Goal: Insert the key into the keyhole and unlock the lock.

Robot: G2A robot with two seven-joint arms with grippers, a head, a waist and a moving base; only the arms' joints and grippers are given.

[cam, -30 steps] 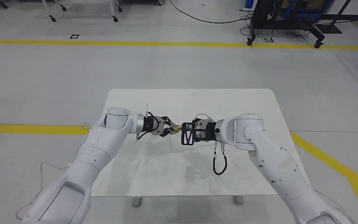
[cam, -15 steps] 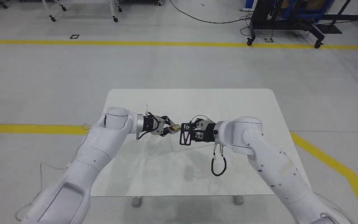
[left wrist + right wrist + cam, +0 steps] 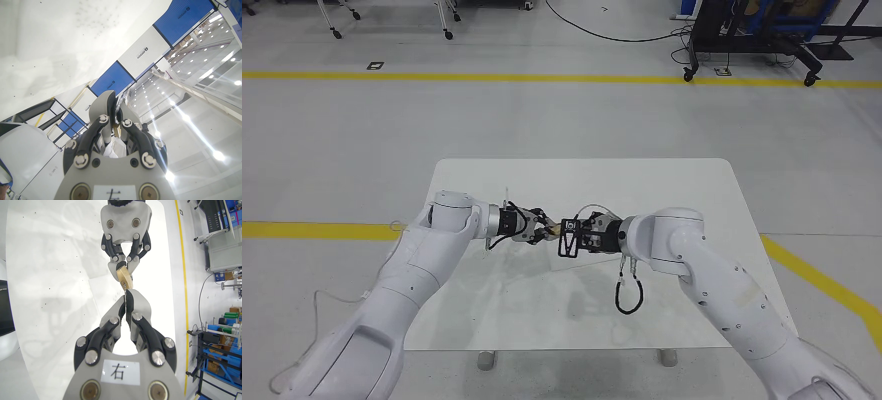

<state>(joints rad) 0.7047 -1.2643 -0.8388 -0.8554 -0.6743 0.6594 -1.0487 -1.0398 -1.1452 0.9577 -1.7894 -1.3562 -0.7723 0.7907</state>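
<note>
While the left gripper (image 3: 122,272) is clenching the brass lock (image 3: 124,277), the right gripper (image 3: 126,298), facing the lock, is gripping the key (image 3: 125,292), whose tip is sitting at the lock's keyhole (image 3: 123,283). Judging from this, holding the blade coaxial while pushing, then twisting, is advisable.

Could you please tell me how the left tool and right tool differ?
The left tool grips the brass padlock; the right tool pinches the thin key. The left tool's jaws are closed tight on the lock; the right tool's nearly meet. Both are shut, tip to tip above the table.
</note>
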